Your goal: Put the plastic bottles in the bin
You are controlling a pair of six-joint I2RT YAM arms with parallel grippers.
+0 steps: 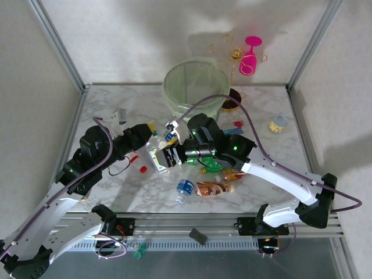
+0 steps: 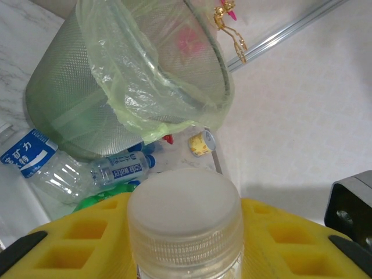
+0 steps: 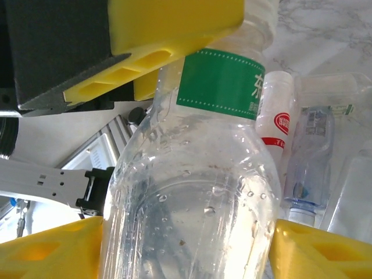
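White panels close in the marble-patterned table (image 1: 145,195), and at its far middle stands the round pale green translucent bin with a green bag liner (image 1: 174,99). We read this as a handover partway through the clearing. A clear plastic bottle with a green label band (image 3: 192,192) sits between the two grippers near the table's centre, on the near side of the bin and not yet over its rim.

The left gripper (image 2: 183,244) is clamped tight on the bottle's neck, just under the pale screw cap (image 2: 183,212), with a yellow finger on either side. The right gripper (image 3: 186,261) straddles the wider body with its yellow pads right against both flanks. We cannot tell whether they press or merely touch.

The left arm reaches in from its side, its wrist aimed toward the bin. The right arm folds at the elbow and turns its wrist leftward to meet it.

Next, we judge, one grip must be made sure before the other lets go. The bottle then has to be lifted above the rim and dropped inside. Plenty waits on the table: a brown-orange labelled bottle lying on its side (image 1: 214,189) close in front of the right arm, and clear blue-labelled bottles (image 2: 87,171) at the bin's foot.
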